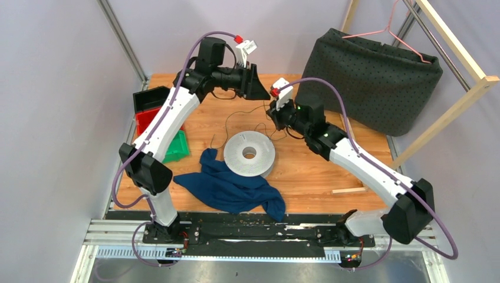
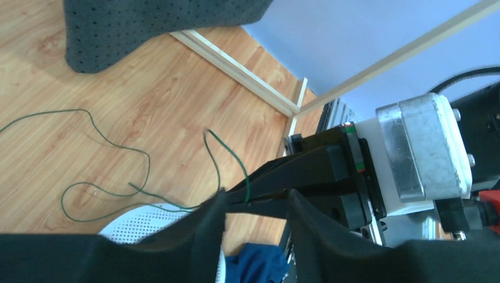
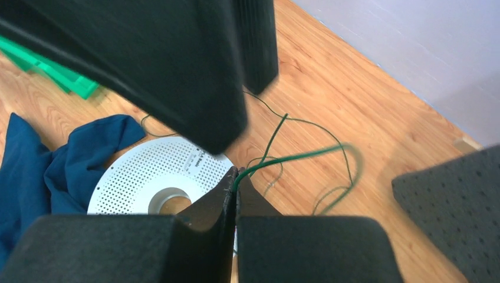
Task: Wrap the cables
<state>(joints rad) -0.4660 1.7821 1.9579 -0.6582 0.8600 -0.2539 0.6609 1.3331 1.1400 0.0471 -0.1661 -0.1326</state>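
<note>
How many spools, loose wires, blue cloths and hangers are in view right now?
White spool: 1
Green wire: 1
Blue cloth: 1
Pink hanger: 1
Total: 4

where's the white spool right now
In the top view, the white spool lies flat near the middle of the table, the blue cloth touching its near-left side.

Light wooden tabletop (image 1: 306, 171), cluttered.
White perforated round spool (image 1: 250, 153), crumpled blue cloth (image 1: 230, 186), thin dark-green wire (image 2: 78, 110); apparently a green plastic tray (image 1: 177, 147) at left.
</note>
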